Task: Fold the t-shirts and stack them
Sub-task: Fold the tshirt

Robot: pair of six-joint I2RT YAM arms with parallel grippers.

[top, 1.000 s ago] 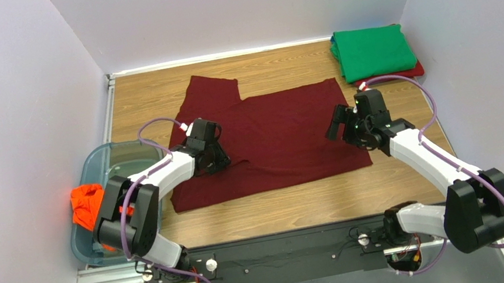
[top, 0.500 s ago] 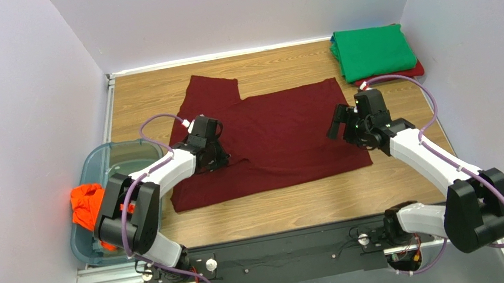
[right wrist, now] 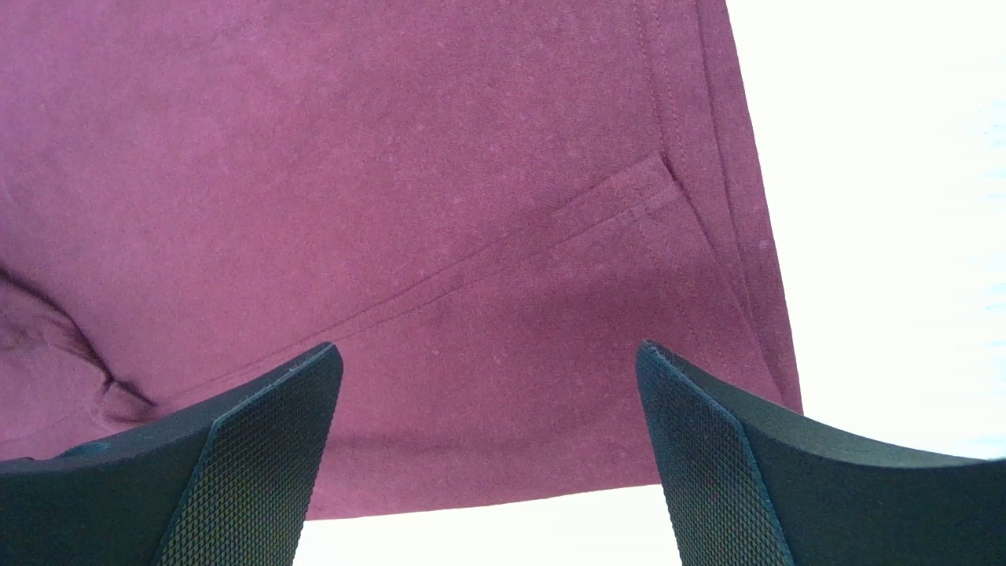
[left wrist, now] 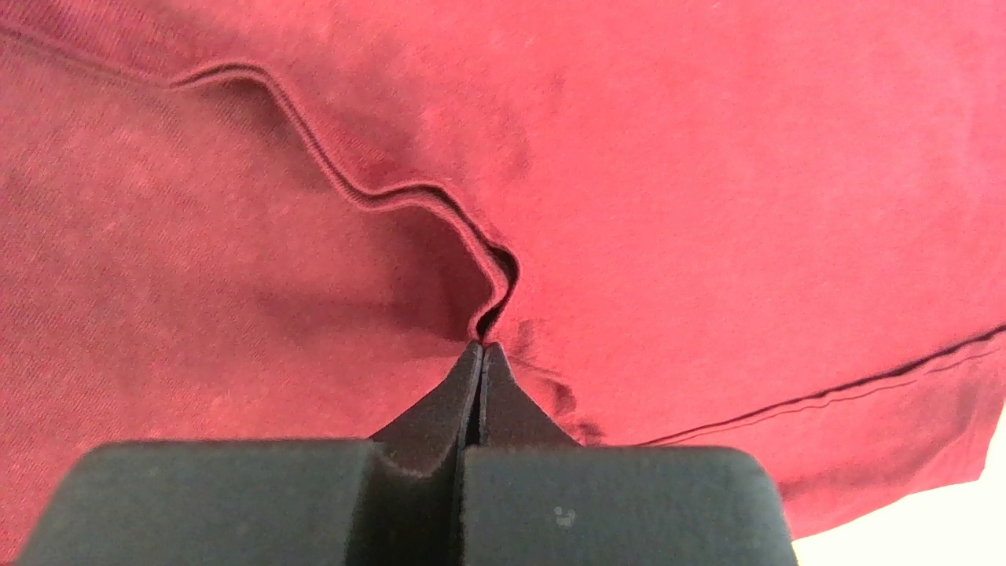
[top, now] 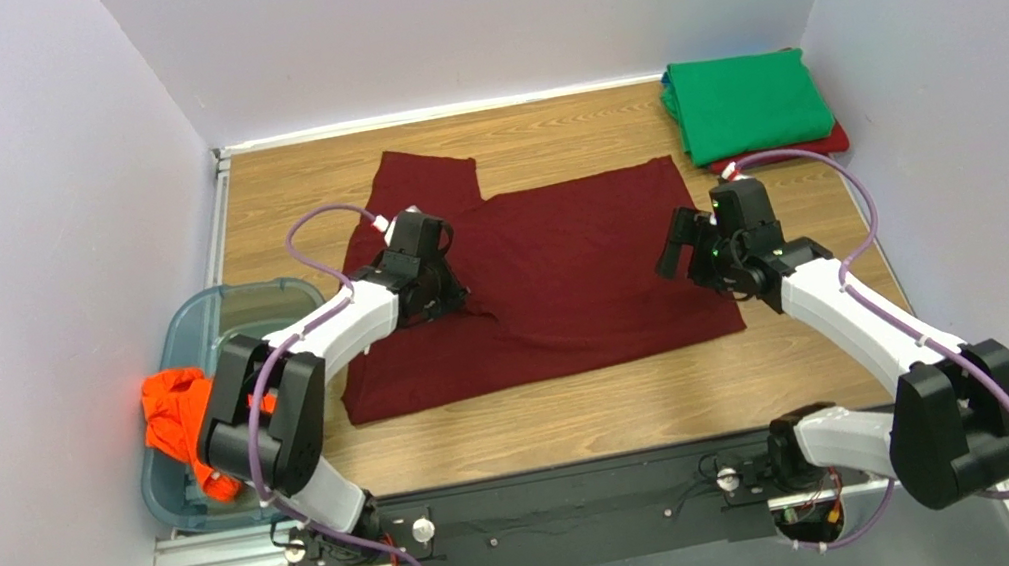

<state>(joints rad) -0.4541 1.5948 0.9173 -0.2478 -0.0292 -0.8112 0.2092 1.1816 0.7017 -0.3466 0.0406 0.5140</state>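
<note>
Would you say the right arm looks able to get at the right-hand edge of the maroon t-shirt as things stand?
Probably yes: the right gripper hovers open just over the maroon t-shirt beside that edge, and the cloth there lies flat with nothing on top of it.

Both arms reach forward, elbows bent; left hand (left wrist: 481,354) pinched shut on the maroon t-shirt (left wrist: 709,177), right hand (right wrist: 484,354) hovering, fingers (right wrist: 236,472) spread wide
</note>
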